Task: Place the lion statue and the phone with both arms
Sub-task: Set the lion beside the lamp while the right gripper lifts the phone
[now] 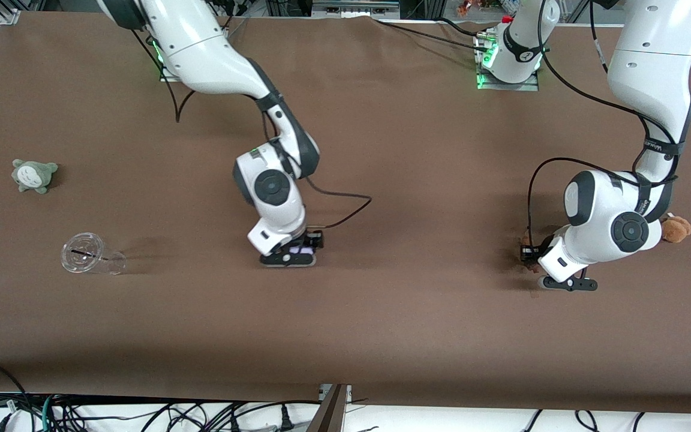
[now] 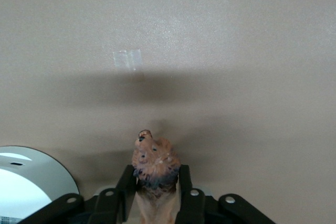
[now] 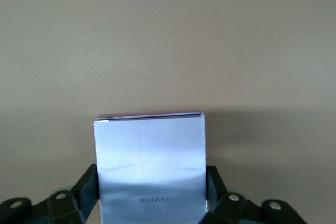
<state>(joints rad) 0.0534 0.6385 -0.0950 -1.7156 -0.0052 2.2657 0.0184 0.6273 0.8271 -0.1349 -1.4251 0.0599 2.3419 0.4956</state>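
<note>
Lion (image 2: 155, 166) is clamped in the left hand (image 2: 156, 192), phone (image 3: 150, 166) in the right hand (image 3: 152, 203), both low over the desk (image 1: 417, 150). Let go early and the lion could tip, or the phone flop flat.

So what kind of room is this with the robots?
Probably a robot lab: two arms bolted to a brown-covered table, loose cables along its edge, and the left gripper holding a lion statue.
</note>
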